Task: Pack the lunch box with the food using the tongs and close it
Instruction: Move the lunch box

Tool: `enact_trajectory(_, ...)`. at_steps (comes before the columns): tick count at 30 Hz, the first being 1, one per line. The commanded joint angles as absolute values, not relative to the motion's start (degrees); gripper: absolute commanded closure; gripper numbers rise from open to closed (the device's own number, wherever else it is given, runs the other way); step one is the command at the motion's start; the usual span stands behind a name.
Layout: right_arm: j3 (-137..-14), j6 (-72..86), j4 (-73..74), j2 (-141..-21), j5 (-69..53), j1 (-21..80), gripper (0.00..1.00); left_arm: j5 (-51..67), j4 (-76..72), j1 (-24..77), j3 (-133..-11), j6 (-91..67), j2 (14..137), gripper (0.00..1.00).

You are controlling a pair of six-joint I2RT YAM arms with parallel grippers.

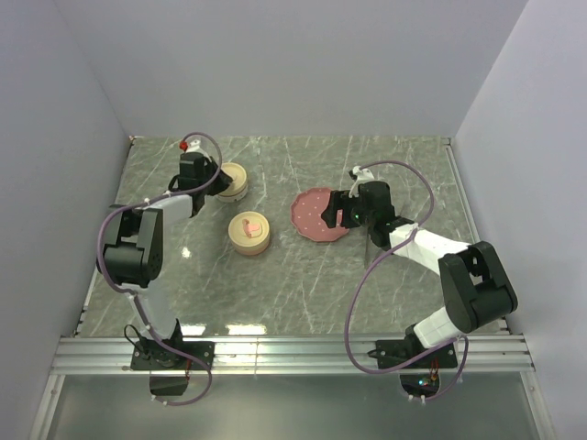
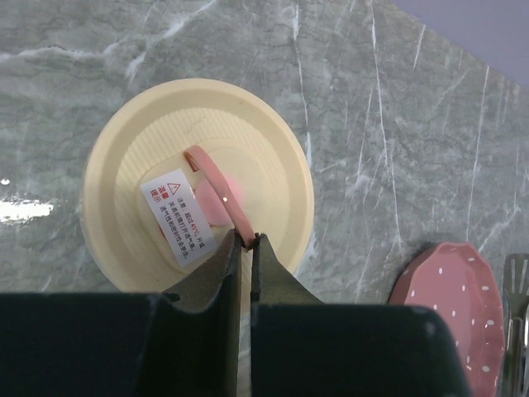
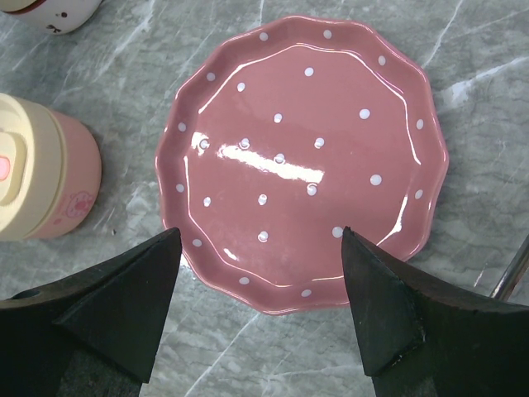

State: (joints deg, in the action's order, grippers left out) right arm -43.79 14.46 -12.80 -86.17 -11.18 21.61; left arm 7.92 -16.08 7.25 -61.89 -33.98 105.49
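Note:
My left gripper (image 2: pixel 245 241) is shut on the pink strap (image 2: pixel 216 186) on top of a cream round lunch box part (image 2: pixel 124 178), which carries a white label. From above, that part (image 1: pixel 234 181) sits at the back left beside the left gripper (image 1: pixel 206 176). A second cream-and-pink round container (image 1: pixel 249 232) stands in front of it and shows at the left (image 3: pixel 41 178) of the right wrist view. My right gripper (image 3: pixel 261 234) hangs open over the near edge of the bare pink dotted plate (image 3: pixel 347 74). The thin grey tongs (image 3: pixel 514 263) lie on the table right of the plate. No food shows.
The pink plate (image 1: pixel 312 215) lies mid-table with the right gripper (image 1: pixel 343 213) at its right rim. The tongs (image 1: pixel 365 247) lie partly under the right arm. A white spotted object (image 3: pixel 54 12) is cut off at the right wrist view's top left. Grey walls enclose the marble table (image 1: pixel 303 293).

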Motion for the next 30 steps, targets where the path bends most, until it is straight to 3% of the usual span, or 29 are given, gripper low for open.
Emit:
enact_trajectory(1,-43.68,14.06,-14.15,-84.81,-10.55,21.71,0.15,8.26,-15.56,6.68,-61.25,-33.93,103.09,1.0)
enact_trajectory(17,-43.59,14.15,-14.15,-84.64,-10.55,21.8,0.15,9.23,-14.15,6.33,-62.23,-34.89,108.37,1.0)
enact_trajectory(30,-43.16,14.76,-14.59,-83.94,-11.78,21.97,0.15,5.98,-19.06,6.5,-47.31,-37.35,98.71,1.0)
